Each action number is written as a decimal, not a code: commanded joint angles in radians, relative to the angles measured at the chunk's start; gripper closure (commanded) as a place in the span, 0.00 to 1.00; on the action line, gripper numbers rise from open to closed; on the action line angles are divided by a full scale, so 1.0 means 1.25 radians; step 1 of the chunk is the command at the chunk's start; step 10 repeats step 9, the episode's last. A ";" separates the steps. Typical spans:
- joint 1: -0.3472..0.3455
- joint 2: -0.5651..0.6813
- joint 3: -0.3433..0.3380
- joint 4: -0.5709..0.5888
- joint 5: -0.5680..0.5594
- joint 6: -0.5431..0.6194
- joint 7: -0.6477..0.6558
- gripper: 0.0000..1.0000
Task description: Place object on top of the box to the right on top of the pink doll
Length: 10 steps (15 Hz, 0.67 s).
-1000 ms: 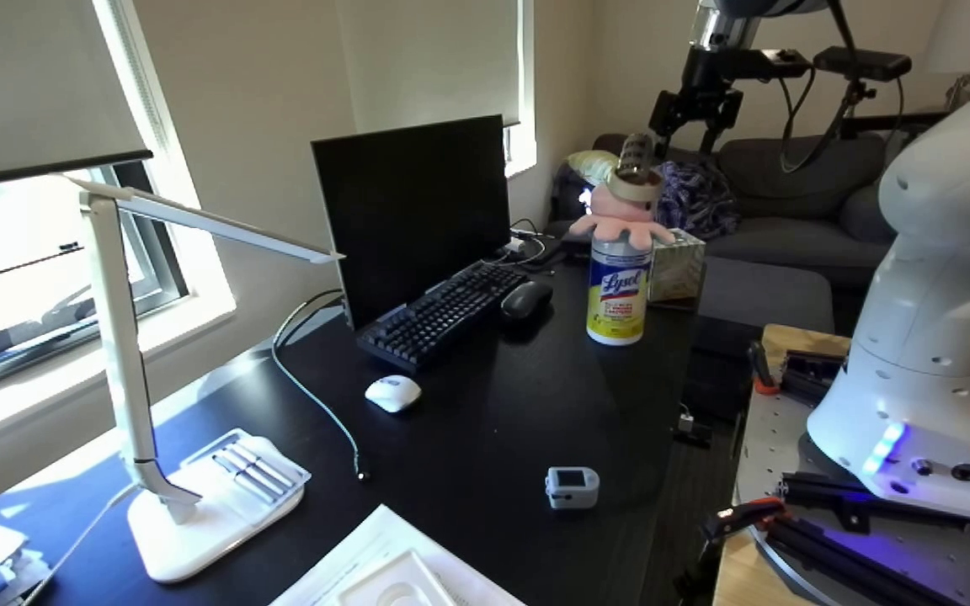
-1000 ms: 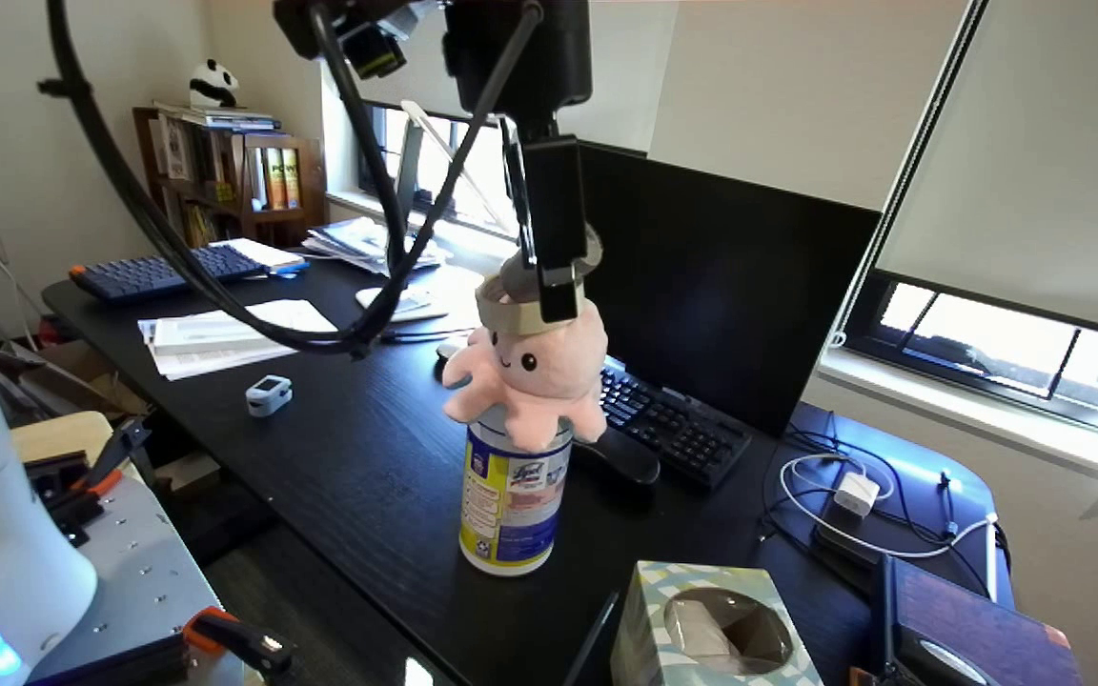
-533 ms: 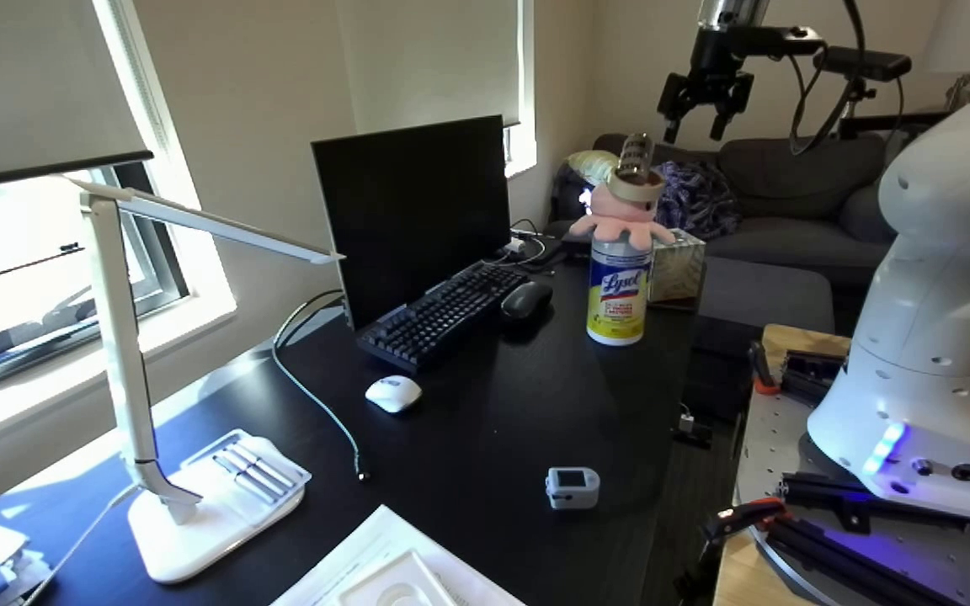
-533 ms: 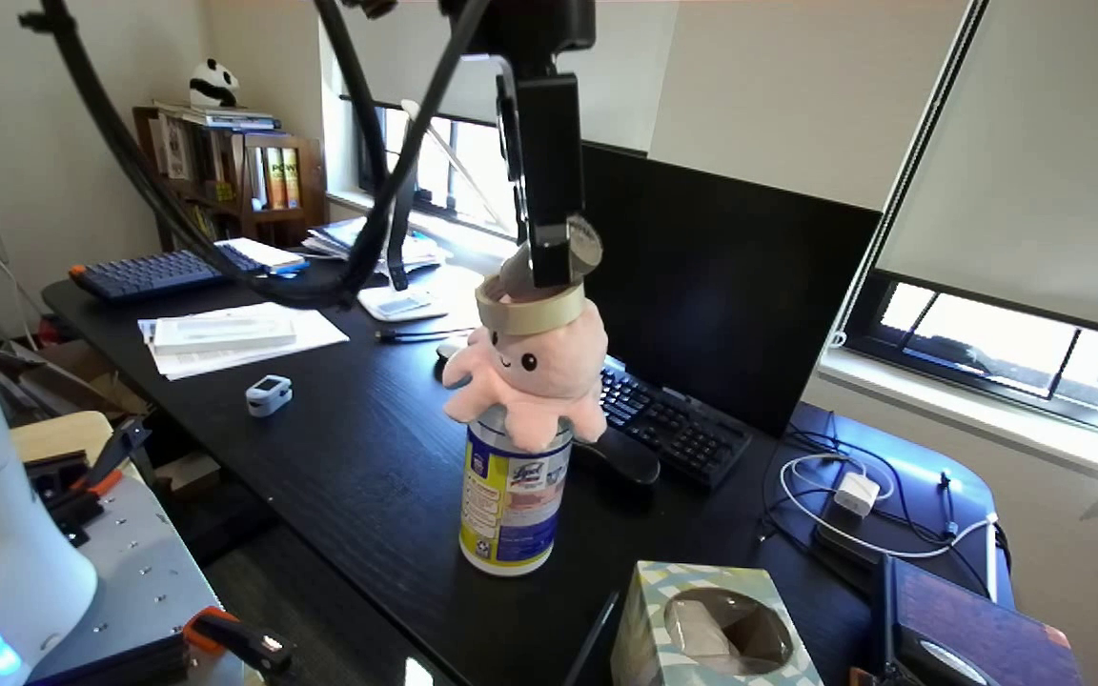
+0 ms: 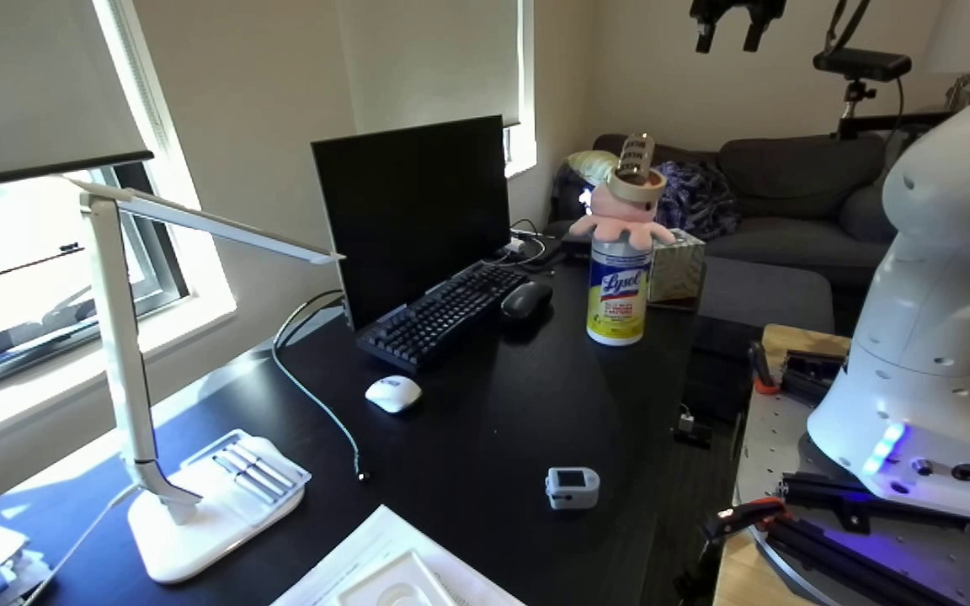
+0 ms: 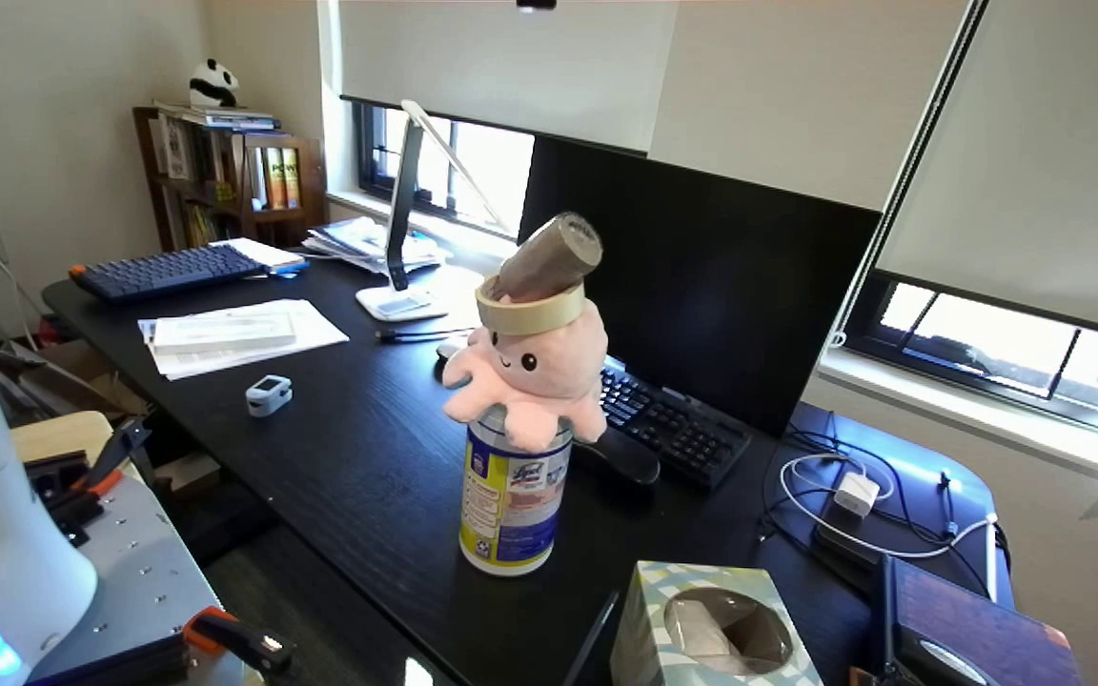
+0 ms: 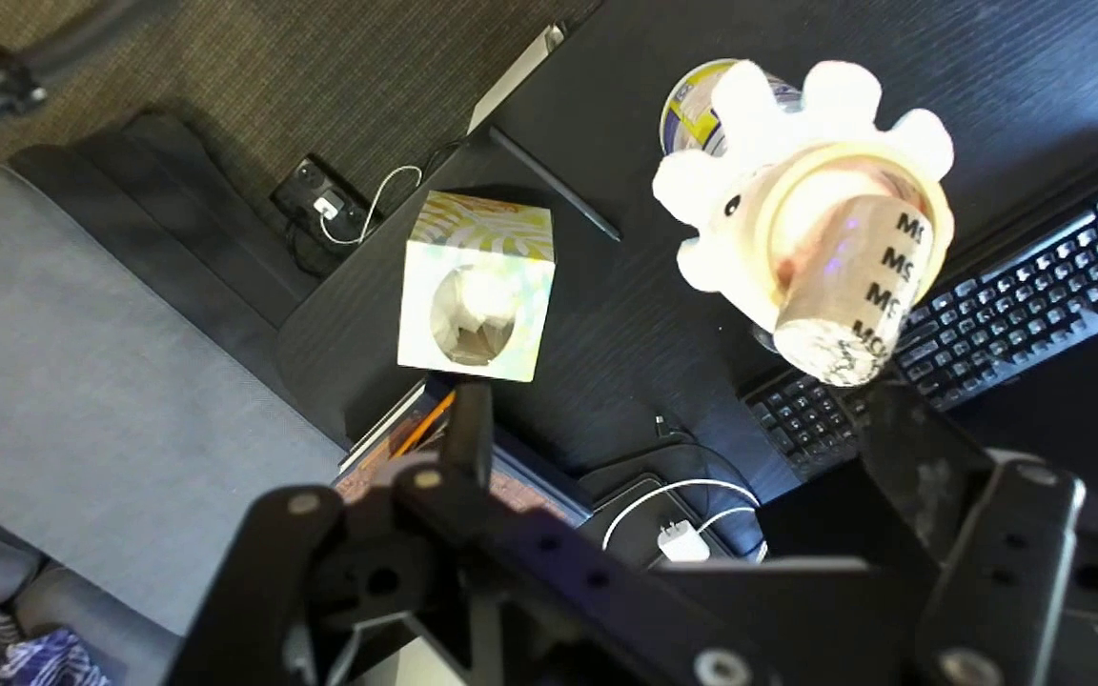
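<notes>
one pink doll (image 6: 559,357), one can (image 6: 511,505), one ring (image 6: 530,315), one tube (image 6: 544,262) and one box (image 7: 482,252). one pincer (image 5: 729,44) with two fingers (image 5: 706,37). one black table (image 5: 519,438), one screen (image 5: 418,219), one desk lamp (image 5: 118,320), one couch (image 5: 796,181), one bookcase (image 6: 277,216) and one toy panda (image 6: 213,86). a black keyboard (image 5: 443,316) and a blue keyboard (image 6: 172,272) make two; a white mouse (image 5: 393,394) and a black mouse (image 5: 527,299) make two. two clamps (image 5: 760,367) (image 5: 750,513), one dark stick (image 6: 592,636), one small white gadget (image 5: 572,488). pens (image 5: 251,471): perhaps three, but they are too small and bunched to count for certain.
</notes>
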 commanded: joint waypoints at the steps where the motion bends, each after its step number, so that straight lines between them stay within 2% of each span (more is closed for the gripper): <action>1: 0.027 0.069 0.011 0.128 0.007 -0.110 -0.001 0.00; 2: 0.021 0.016 0.003 0.062 -0.002 -0.058 0.002 0.00; 4: 0.031 0.036 0.005 0.100 -0.002 -0.085 0.002 0.00; 10: 0.033 0.055 0.005 0.107 -0.002 -0.086 0.002 0.00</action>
